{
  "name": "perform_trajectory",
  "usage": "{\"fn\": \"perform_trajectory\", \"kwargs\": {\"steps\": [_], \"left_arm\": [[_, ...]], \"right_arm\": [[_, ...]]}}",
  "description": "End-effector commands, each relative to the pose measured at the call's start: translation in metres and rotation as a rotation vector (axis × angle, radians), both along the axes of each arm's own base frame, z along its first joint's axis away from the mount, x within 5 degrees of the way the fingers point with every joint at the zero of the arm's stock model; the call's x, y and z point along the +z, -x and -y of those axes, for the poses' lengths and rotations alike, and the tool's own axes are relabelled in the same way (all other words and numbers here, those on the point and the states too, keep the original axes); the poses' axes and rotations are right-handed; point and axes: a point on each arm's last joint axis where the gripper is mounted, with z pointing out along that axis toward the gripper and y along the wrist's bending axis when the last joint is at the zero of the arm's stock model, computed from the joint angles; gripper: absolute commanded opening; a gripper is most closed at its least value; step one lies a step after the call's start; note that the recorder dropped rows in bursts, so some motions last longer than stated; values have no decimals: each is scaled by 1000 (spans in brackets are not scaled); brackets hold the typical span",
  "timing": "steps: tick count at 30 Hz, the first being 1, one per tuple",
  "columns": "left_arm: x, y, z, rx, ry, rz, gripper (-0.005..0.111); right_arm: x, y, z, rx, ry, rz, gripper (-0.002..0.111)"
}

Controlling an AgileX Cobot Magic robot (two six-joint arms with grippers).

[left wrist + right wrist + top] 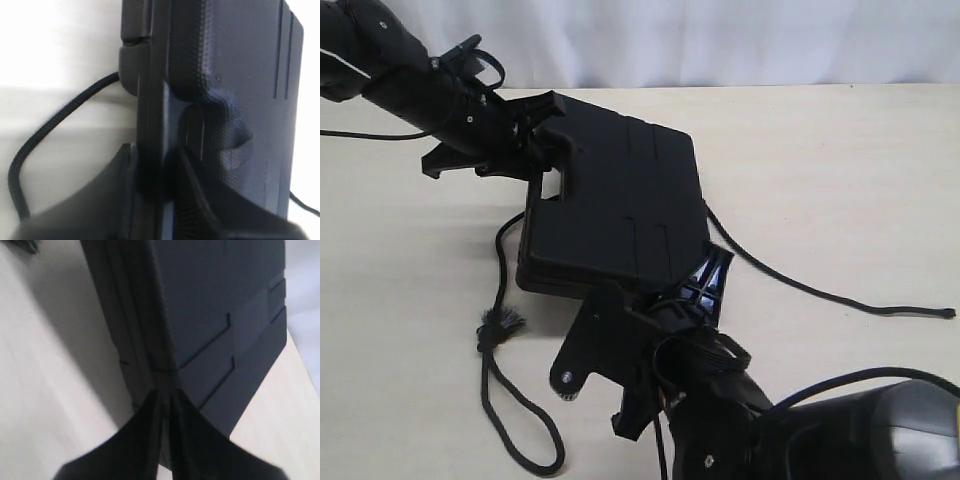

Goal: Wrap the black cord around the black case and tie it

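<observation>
The black case [620, 200] is held by the left gripper, tilted, with its handle slot toward the left arm. My left gripper [542, 140] is shut on the case's handle edge; in its wrist view the jaws [152, 162] pinch the thin rim of the case [235, 75]. My right gripper [705, 272] is shut near the near corner, and its jaws [164, 395] do not clamp the case [215, 300] edge. The black cord [500, 325] passes under the case: a frayed knot and loop lie at front left, and the other end trails off right [840, 297]. The cord [55, 117] curves beside the case.
The pale table [840, 160] ends at a far edge below a white curtain [720, 40]. A thin robot wire [350, 133] runs along the left. The right arm's bulky body [840, 430] fills the front right corner.
</observation>
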Motion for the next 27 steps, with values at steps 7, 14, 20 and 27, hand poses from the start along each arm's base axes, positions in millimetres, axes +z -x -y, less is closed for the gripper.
{"fn": "perform_trajectory", "kwargs": {"steps": [7,14,20,27], "left_arm": [[13,-2,4,68,86,23,1],[13,-2,4,70,89,22,1],[13,-2,4,71,89,24,1],[13,-2,4,71,89,24,1]], "right_arm": [[4,-3,-24,64,-44,-32,67],[-5,-16,-36,-16,-25,53,94],[-23,-25,-44,-90,-2,112,90],[-44,-34,-56,-110,58,148,90]]}}
